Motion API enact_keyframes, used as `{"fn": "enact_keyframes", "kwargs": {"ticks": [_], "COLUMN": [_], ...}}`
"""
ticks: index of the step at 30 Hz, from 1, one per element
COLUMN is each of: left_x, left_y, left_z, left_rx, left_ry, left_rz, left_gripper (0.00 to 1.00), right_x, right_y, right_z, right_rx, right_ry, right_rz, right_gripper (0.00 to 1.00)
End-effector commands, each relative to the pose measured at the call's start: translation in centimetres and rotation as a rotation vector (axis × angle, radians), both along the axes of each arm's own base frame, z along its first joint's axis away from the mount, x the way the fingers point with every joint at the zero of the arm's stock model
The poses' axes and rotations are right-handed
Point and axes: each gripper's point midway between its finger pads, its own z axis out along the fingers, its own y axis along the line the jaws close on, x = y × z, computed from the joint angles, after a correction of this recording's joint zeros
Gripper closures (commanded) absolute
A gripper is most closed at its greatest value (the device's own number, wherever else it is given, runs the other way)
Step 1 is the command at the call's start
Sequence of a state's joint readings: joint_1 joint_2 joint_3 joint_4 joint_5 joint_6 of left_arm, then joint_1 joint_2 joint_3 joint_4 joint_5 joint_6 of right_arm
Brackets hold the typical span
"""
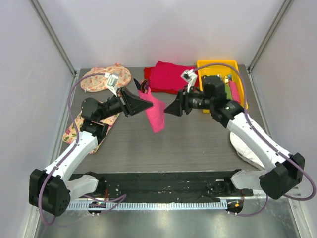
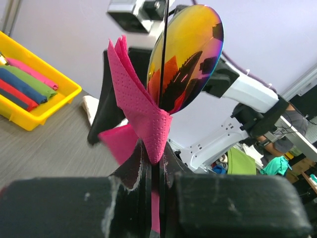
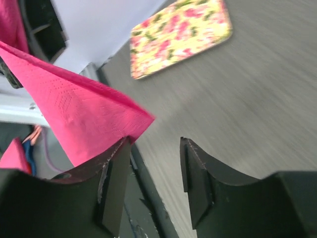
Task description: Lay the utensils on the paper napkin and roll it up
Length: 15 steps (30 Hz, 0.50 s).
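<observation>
The paper napkin (image 1: 156,115) is bright pink and hangs folded in the air over the middle of the table. My left gripper (image 1: 140,103) is shut around its middle. In the left wrist view the napkin (image 2: 141,111) rises from between the closed jaws of the left gripper (image 2: 157,159). A shiny iridescent spoon head (image 2: 187,57) stands up with it; I cannot tell whether it is pinched too. My right gripper (image 1: 170,108) is open, just right of the napkin. In the right wrist view the right gripper (image 3: 153,145) gapes, and a corner of the napkin (image 3: 81,119) touches its left fingertip (image 3: 121,148).
A thick pile of red cloth (image 1: 168,77) lies at the back. A yellow tray (image 1: 239,82) with rolled coloured cloths stands at the back right and shows in the left wrist view (image 2: 47,106). Floral mats (image 1: 101,79) (image 1: 86,130) lie on the left. A white cloth (image 1: 247,148) lies on the right.
</observation>
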<state>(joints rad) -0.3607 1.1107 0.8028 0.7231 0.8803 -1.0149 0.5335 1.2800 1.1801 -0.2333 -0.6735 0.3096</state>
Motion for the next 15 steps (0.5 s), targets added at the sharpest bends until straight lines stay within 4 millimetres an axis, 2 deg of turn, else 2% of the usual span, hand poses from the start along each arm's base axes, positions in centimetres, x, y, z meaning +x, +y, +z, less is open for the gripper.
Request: {"fn": "enact_keyframes", "kwargs": {"ticks": [1, 2, 7, 11, 15], "left_x": [0.8, 1.1, 2.0, 2.7, 2.8], "left_y": [0.3, 0.3, 0.0, -0.2, -0.3], "left_z": [1.8, 1.6, 1.1, 1.0, 1.1], "left_rx": [-0.020, -0.014, -0.004, -0.003, -0.002], "left_ry": [-0.069, -0.062, -0.038, -0.028, -0.029], "left_rz": [0.062, 0.069, 0.071, 0.080, 0.075], "left_gripper": [1.00, 1.00, 1.00, 1.00, 1.00], "right_x": [0.3, 0.0, -2.6, -3.6, -3.8], "right_y": [-5.2, -6.4, -7.5, -6.5, -4.7], "right_z": [5.3, 6.7, 9.6, 10.2, 9.4], "right_rx": [-0.046, -0.069, -0.050, -0.001, 0.031], "right_ry": [-0.144, -0.181, -0.233, -0.195, -0.123], "right_rz": [-0.095, -0.115, -0.110, -0.060, -0.001], "right_gripper": [0.44, 0.44, 0.41, 0.43, 0.43]}}
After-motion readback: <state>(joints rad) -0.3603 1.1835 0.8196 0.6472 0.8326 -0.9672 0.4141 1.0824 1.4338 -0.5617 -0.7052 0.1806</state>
